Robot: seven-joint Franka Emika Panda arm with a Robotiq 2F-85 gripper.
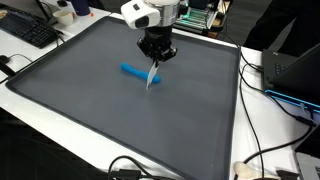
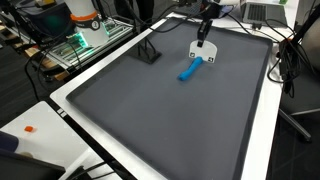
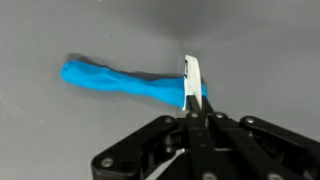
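Note:
My gripper is shut on a thin white flat piece and holds it by its top edge, hanging just above the grey mat. In the wrist view the gripper pinches the white piece, which shows edge-on. A blue elongated lumpy object lies flat on the mat right beside the white piece; whether they touch I cannot tell. Both exterior views show the blue object, and the white piece hangs at its end, below the gripper.
The mat has a dark border. A keyboard and cables lie beyond its edges. A black stand sits on the mat's far side. Electronics and a rack stand off the table.

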